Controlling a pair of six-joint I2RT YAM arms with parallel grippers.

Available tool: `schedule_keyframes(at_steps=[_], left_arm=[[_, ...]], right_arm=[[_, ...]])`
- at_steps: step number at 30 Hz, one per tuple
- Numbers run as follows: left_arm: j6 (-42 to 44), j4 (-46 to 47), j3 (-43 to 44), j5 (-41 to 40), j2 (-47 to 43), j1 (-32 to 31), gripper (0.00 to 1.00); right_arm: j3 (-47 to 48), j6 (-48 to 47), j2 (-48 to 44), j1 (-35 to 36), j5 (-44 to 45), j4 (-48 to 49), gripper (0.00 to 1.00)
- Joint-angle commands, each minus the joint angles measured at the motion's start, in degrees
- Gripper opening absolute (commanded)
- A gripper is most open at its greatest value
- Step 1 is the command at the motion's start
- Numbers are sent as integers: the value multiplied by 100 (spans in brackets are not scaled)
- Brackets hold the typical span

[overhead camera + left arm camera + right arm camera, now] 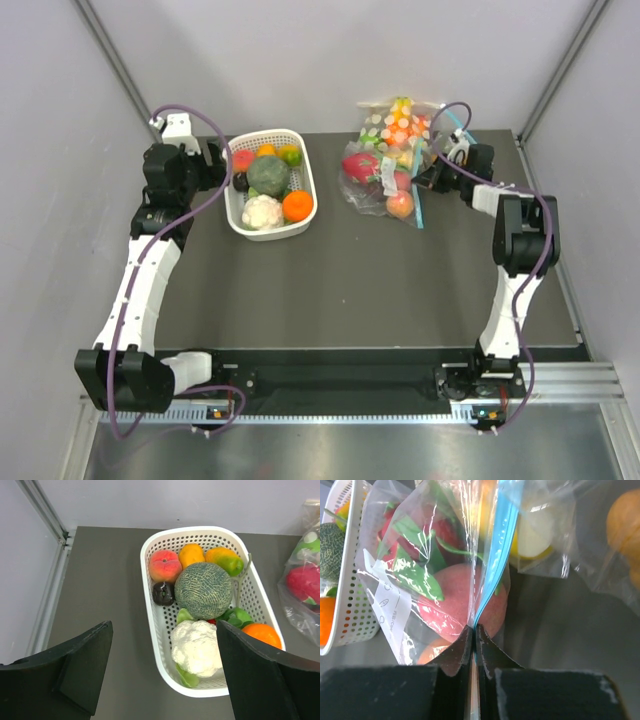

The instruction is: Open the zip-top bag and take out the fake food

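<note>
The clear zip-top bag (385,185) lies at the back right of the table, its teal-blue zip strip (418,200) along its right edge. Inside are a pink-red dragon fruit (360,165), a round pink fruit and a peach (400,205), some with white tags. My right gripper (432,178) is shut on the zip strip (492,565), jaws pinched together at the bag's edge (474,630). The red fruit (455,600) sits just behind the plastic. My left gripper (162,680) is open and empty beside the left edge of the white basket (155,625), at the back left (222,165).
The white basket (240,215) holds a melon (267,175), cauliflower (262,212), orange (298,206) and other fruit. A polka-dot clear bag (395,122) lies behind the zip-top bag. It holds orange pieces (622,530). Grey walls close in on three sides.
</note>
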Motion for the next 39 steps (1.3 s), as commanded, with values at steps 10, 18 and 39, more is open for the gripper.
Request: schedule_keyframes(at_steps=[10, 18, 39], left_arm=[[396, 170, 62, 783, -72, -857, 84], [221, 1026, -175, 44, -55, -3028, 86], [-2342, 6576, -1458, 3902, 1263, -2513, 97]], right_arm=[[-1210, 432, -2613, 112, -451, 838, 0], [-2107, 109, -4037, 779, -644, 259, 0], [-3038, -818, -6509, 1202, -2250, -1581, 0]])
